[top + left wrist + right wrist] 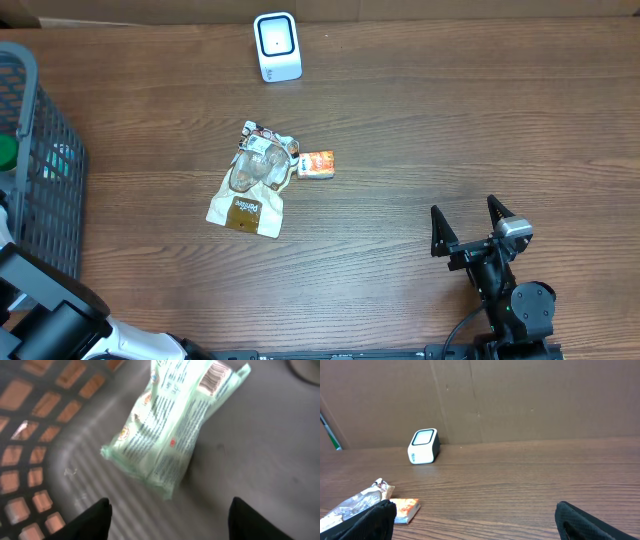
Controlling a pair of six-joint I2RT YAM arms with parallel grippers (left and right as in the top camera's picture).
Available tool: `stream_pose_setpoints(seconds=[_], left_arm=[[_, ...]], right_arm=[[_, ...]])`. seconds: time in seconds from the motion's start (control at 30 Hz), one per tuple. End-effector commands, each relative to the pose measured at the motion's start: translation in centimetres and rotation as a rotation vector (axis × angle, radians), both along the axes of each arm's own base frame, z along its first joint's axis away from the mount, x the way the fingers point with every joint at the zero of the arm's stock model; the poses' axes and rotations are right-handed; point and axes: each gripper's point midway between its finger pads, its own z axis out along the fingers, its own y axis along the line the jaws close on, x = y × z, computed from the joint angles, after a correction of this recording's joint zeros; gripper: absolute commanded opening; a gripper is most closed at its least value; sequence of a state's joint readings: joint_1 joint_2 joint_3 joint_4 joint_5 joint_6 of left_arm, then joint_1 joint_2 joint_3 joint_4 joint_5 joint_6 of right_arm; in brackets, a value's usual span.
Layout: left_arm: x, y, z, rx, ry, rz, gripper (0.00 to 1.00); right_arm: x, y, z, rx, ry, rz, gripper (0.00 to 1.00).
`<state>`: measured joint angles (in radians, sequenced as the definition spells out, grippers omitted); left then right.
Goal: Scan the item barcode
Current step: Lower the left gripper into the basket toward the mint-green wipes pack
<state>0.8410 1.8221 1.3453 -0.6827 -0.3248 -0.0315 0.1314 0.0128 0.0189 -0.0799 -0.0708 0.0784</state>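
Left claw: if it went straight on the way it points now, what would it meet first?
Probably the pale green packet lying in the basket, ahead of the open left claw. Depth is unclear, so the basket floor could come first.

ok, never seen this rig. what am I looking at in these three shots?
Two robot arms at a table, each ending in a two-finger pincer. The top picture looks down from above; the other two come from cameras on each wrist. On the table: a white scanner, a snack pouch and a small orange packet. The left pincer hangs open inside the grey basket over a green packet. The right pincer is open too. Nothing is held.
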Motion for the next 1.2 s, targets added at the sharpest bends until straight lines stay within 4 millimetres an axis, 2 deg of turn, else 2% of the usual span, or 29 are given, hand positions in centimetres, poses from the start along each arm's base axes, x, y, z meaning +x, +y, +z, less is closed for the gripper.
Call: stream_pose_setpoints(seconds=[0.0, 0.23, 0.37, 0.47, 0.67, 0.7, 0.77, 0.83, 0.87, 1.07, 1.17], left_arm=[[-0.4, 0.3, -1.8, 0.008, 0.02, -0.042, 0.53], [0.1, 1.3, -3.2, 0.023, 0.051, -0.102, 0.52], [-0.2, 1.5, -5.0, -0.001, 0.079, -0.097, 0.65], [-0.3, 1.5, -6.4, -0.022, 0.095, -0.095, 0.7], [0.1, 1.5, -8.9, -0.052, 0.095, -0.102, 0.69], [0.2, 1.4, -9.1, -0.056, 0.092, -0.1, 0.66], [0.5, 1.2, -9.2, -0.072, 0.072, -0.108, 0.51], [0.8, 1.0, -9.3, -0.084, 0.056, -0.117, 0.14], [0.9, 0.9, -9.3, -0.086, 0.054, -0.118, 0.04], [0.9, 0.4, -9.4, -0.111, 0.043, -0.102, 0.04], [0.8, 0.3, -8.7, -0.131, 0.05, -0.088, 0.04]], right_arm=[[0.0, -0.1, -0.2, 0.003, -0.001, -0.005, 1.0], [0.0, -0.1, -0.2, 0.003, -0.001, -0.005, 1.0], [0.0, -0.1, -0.2, 0.003, -0.001, -0.005, 1.0], [0.0, -0.1, -0.2, 0.003, -0.001, -0.005, 1.0], [0.0, -0.1, -0.2, 0.003, -0.001, -0.005, 1.0], [0.0, -0.1, -0.2, 0.003, -0.001, -0.005, 1.0], [0.0, -0.1, -0.2, 0.003, -0.001, -0.005, 1.0], [0.0, -0.1, -0.2, 0.003, -0.001, -0.005, 1.0], [0.0, -0.1, -0.2, 0.003, -0.001, -0.005, 1.0], [0.0, -0.1, -0.2, 0.003, -0.001, -0.005, 1.0], [0.0, -0.1, -0.3, 0.003, -0.001, -0.005, 1.0]])
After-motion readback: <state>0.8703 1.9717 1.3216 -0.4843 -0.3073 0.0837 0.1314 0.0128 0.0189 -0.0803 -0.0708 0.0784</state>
